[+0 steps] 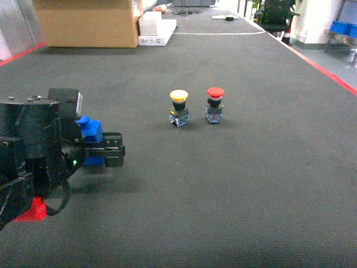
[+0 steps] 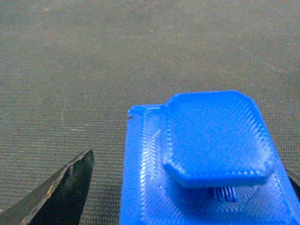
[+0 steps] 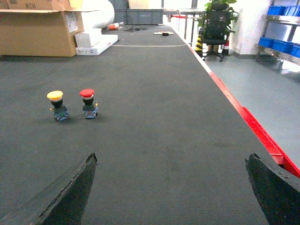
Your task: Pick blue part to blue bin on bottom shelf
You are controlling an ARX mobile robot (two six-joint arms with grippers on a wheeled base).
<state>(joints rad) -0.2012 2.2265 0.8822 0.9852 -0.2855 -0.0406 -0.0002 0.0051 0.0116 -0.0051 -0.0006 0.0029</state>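
Observation:
The blue part (image 2: pixel 211 154) is a bright blue printed block with a raised octagonal cap, filling the lower left wrist view. My left gripper (image 2: pixel 190 164) stands open around it: a strip of mat shows between the left fingertip (image 2: pixel 70 187) and the part. In the head view the left gripper (image 1: pixel 114 151) is low at the left, with the blue part (image 1: pixel 92 131) at its fingers. My right gripper (image 3: pixel 171 187) is open over bare mat. Blue bins (image 3: pixel 279 45) sit on a distant metal rack at the right; I cannot tell which level is the bottom shelf.
A yellow-capped push button (image 1: pixel 179 108) and a red-capped push button (image 1: pixel 215 104) stand side by side mid-mat. A cardboard box (image 1: pixel 89 22) and white boxes (image 1: pixel 156 28) lie at the far end. A red strip (image 3: pixel 253 126) marks the mat's right edge.

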